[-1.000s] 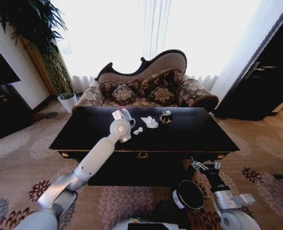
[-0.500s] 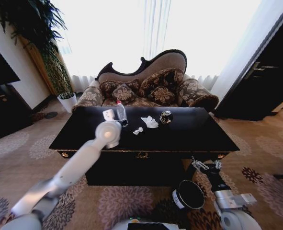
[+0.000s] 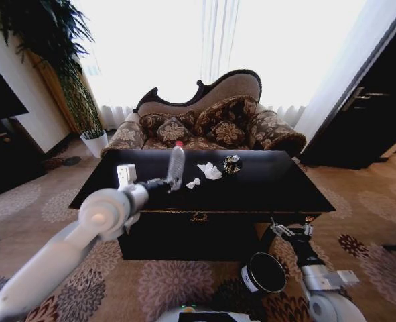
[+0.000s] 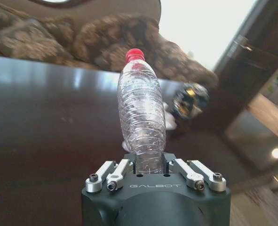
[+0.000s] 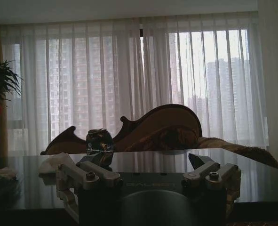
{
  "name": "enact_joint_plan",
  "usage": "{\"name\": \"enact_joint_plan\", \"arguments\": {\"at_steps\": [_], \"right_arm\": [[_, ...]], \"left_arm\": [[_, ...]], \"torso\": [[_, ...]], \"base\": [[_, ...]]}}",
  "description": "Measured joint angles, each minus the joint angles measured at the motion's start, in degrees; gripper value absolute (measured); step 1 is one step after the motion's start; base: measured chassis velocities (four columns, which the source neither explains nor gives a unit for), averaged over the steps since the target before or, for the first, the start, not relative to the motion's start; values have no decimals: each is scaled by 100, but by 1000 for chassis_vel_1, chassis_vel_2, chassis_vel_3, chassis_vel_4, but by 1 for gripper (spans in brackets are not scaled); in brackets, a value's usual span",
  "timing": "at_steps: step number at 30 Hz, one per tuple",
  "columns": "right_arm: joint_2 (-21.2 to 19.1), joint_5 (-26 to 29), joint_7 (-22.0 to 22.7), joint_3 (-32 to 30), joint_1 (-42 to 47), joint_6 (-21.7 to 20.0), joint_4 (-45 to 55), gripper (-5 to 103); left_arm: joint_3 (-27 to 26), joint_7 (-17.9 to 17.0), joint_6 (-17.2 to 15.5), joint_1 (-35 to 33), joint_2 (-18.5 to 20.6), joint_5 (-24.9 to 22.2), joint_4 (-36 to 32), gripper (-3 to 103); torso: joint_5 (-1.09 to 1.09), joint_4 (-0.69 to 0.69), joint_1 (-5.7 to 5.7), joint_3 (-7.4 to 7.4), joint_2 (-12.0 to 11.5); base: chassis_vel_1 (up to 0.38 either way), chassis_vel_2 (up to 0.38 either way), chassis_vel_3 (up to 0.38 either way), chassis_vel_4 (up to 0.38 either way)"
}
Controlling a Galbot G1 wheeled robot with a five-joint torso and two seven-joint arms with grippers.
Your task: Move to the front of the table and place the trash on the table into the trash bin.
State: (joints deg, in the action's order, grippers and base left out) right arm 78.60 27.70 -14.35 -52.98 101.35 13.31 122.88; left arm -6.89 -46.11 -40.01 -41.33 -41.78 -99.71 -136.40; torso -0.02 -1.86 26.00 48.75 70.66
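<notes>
left gripper (image 4: 150,162) clamped the bottle (image 3: 175,165) base, held above the table (image 3: 271,181); best kept upright, swung slow to the bin (image 3: 265,272). right gripper (image 5: 148,176) jaws wide, idle.

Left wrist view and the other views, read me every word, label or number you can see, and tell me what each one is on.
"GALBOT": on the dark body of the left gripper, which holds the bottle.
Right gripper: faint lettering on its body, too dark to read.
Trash bin: white label on its side, too small to read.
Bottle: no label visible.

Bottle (image 4: 142,110) upright in left pincer (image 4: 150,170)
</notes>
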Motion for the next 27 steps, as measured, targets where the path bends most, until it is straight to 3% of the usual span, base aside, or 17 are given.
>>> {"name": "enact_joint_plan", "arguments": {"at_steps": [2,3,4,7,8,9,13,14,16,19,20,25,26,27], "right_arm": [[14,-120,11,-34,55,103,3,100],[23,-140,14,-43,88,140,6,100],[23,-140,14,-43,88,140,6,100],[42,-148,16,-49,117,207,3,100],[44,-148,16,-49,117,220,1,100],[44,-148,16,-49,117,220,1,100],[56,-235,21,-32,87,276,-2,100],[56,-235,21,-32,87,276,-2,100],[64,-452,37,-32,66,372,-11,100],[70,-1262,62,-136,-28,785,-161,100],[70,-1262,62,-136,-28,785,-161,100],[4,-3587,254,-605,-388,2193,-724,100],[4,-3587,254,-605,-388,2193,-724,100],[-31,-4030,344,-673,-485,2447,-878,100]], "left_arm": [[-177,402,-164,-257,172,187,-77,27],[-305,834,-223,-433,302,538,-84,27],[-305,834,-223,-433,302,538,-84,27],[-540,1973,-250,-810,651,1868,-92,27],[-590,2205,-250,-887,738,2222,-107,27],[-590,2205,-250,-887,738,2222,-107,27],[-675,3149,-175,-1047,1123,3749,-159,27],[-675,3149,-175,-1047,1123,3749,-159,27],[-611,3707,31,-1084,1353,4625,-152,27],[-469,4303,363,-1112,1653,5340,-155,27],[-469,4303,363,-1112,1653,5340,-155,27],[-76,5049,1031,-961,2166,6045,-134,27],[-76,5049,1031,-961,2166,6045,-134,27],[27,5112,1078,-899,2219,6022,-163,27]], "torso": [[-1,0,0,0,0],[-1,-1,0,0,0],[-1,-1,0,0,0],[0,0,0,0,0],[0,0,0,0,0],[0,0,0,0,0],[-1,0,0,0,0],[-1,0,0,0,0],[0,-1,0,0,0],[0,0,0,1,0],[0,0,0,1,0],[2,-2,0,1,0],[2,-2,0,1,0],[2,-2,1,1,0]], "base": [[0,0,0,0],[0,0,0,0],[0,0,0,0],[0,0,0,0],[0,0,0,0],[0,0,0,0],[0,0,0,0],[0,0,0,0],[0,0,0,0],[0,0,0,0],[0,0,0,0],[0,0,0,0],[0,0,0,0],[0,0,0,0]]}}
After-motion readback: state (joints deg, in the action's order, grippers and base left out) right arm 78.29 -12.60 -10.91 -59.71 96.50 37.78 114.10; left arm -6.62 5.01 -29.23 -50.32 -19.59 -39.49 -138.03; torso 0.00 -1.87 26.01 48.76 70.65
